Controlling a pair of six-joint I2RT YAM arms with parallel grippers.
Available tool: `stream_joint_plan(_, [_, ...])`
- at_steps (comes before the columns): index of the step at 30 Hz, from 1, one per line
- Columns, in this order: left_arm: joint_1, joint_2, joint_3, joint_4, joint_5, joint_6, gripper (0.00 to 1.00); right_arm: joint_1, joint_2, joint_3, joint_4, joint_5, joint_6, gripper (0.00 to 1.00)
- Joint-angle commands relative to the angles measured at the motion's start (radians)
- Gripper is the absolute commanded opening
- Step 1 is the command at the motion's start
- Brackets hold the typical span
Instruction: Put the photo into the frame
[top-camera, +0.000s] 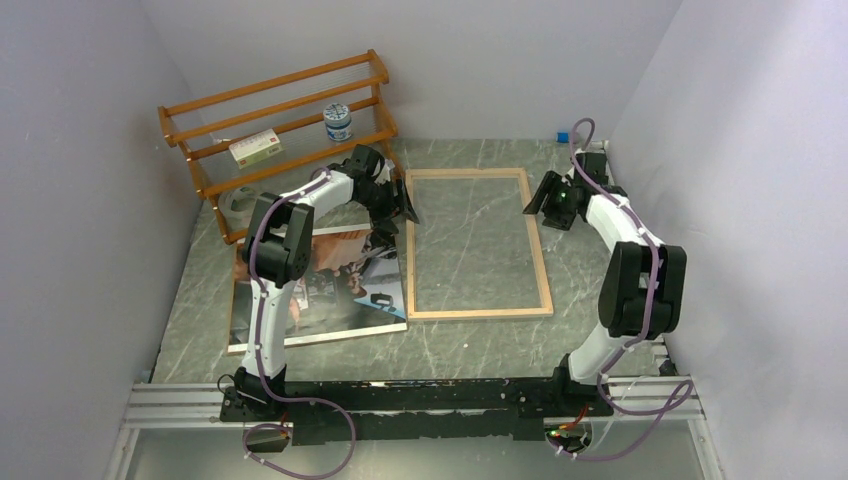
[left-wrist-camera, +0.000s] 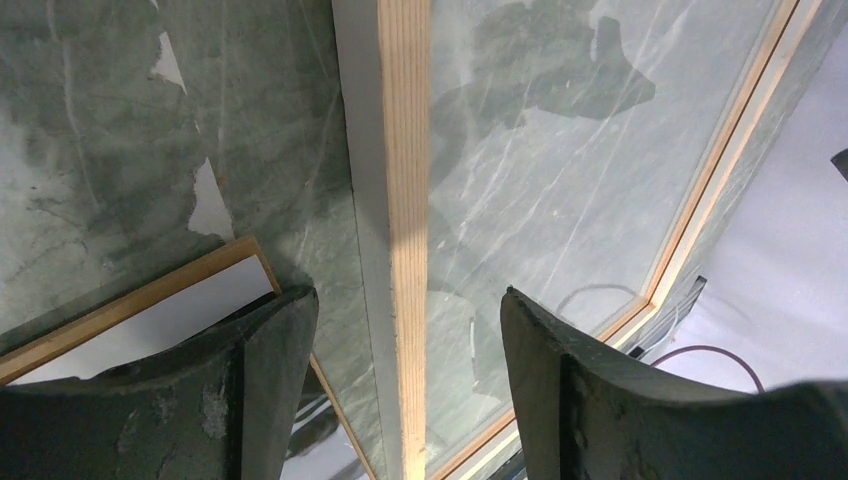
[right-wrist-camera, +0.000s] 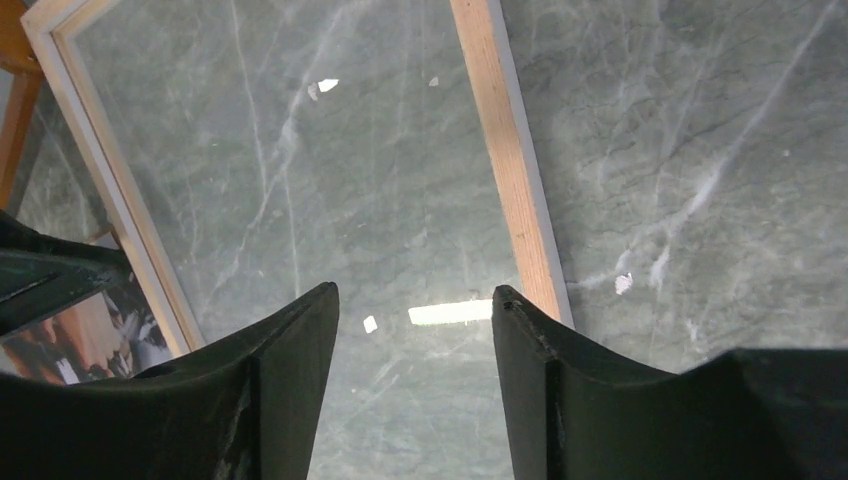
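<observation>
The frame (top-camera: 478, 313) lies flat mid-table, pale wood rim up, the marble showing through its pane. The photo (top-camera: 320, 290), a dark glossy print with a white margin, lies flat to its left on a brown sheet. My left gripper (top-camera: 405, 208) is open and empty; in the left wrist view its jaws (left-wrist-camera: 405, 300) straddle the frame's left rim (left-wrist-camera: 405, 150), with the photo's white corner (left-wrist-camera: 200, 300) beside it. My right gripper (top-camera: 537, 205) is open and empty at the frame's far right; its jaws (right-wrist-camera: 415, 292) hang over the pane, just inside the right rim (right-wrist-camera: 500, 130).
An orange-brown slatted rack (top-camera: 280, 130) stands at the back left with a blue-and-white jar (top-camera: 338, 122) and a small box (top-camera: 254, 148) on it. A tape roll (top-camera: 240, 200) lies under it. Walls close in on both sides.
</observation>
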Motion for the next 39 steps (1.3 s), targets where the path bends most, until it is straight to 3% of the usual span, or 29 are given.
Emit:
stream_joint_plan(1, [0.007,-0.035,-0.005,-0.031,-0.033,0.036,0.74,0.031,0.062,0.022,0.067,-0.021,0.033,0.59])
stream_joint_plan(15, [0.006,0.014,0.001,-0.032,0.023,0.054,0.75,0.077,0.305,0.193,0.101,0.119,0.029,0.6])
stream_joint_plan(23, [0.007,0.018,0.003,-0.033,0.033,0.06,0.75,0.079,0.362,0.247,0.116,0.027,0.022,0.6])
stream_joint_plan(39, [0.007,0.011,0.034,-0.053,0.019,0.078,0.78,0.08,0.493,0.454,0.19,0.027,0.046,0.61])
